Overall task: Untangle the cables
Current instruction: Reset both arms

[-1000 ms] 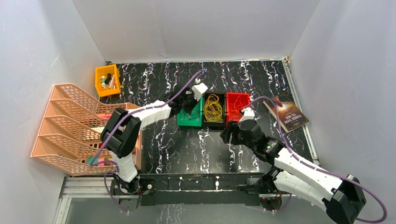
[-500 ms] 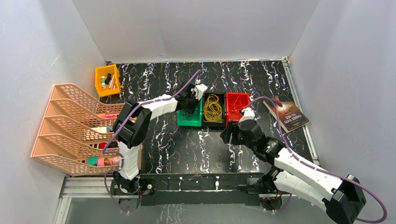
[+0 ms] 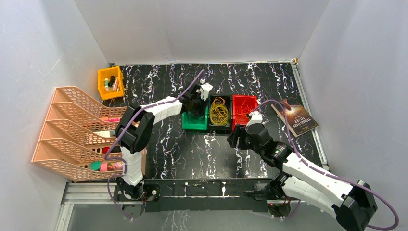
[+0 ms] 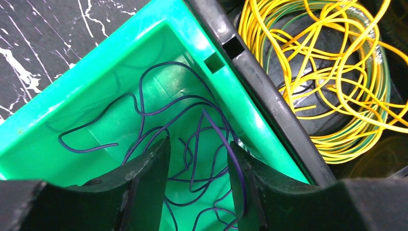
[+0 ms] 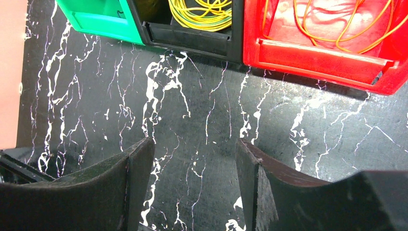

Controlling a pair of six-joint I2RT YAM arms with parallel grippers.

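Note:
Three bins stand side by side at mid table. The green bin (image 3: 194, 123) holds dark purple cables (image 4: 192, 144). The black bin (image 3: 220, 126) holds yellow cables (image 3: 219, 110), also in the left wrist view (image 4: 327, 72). The red bin (image 3: 244, 105) holds orange-red cables (image 5: 337, 24). My left gripper (image 4: 198, 159) is open inside the green bin, its fingers among the dark strands; one strand lies along the right finger (image 4: 245, 187). My right gripper (image 5: 195, 159) is open and empty above the bare table, in front of the bins.
A pink wire file rack (image 3: 72, 130) stands at the left. A small yellow bin (image 3: 110, 82) with small items sits at the back left. A book (image 3: 294, 115) lies at the right. White walls enclose the table.
My left arm has reached a little further down into the green bin, and the green bin has shifted slightly. The right arm has not moved.

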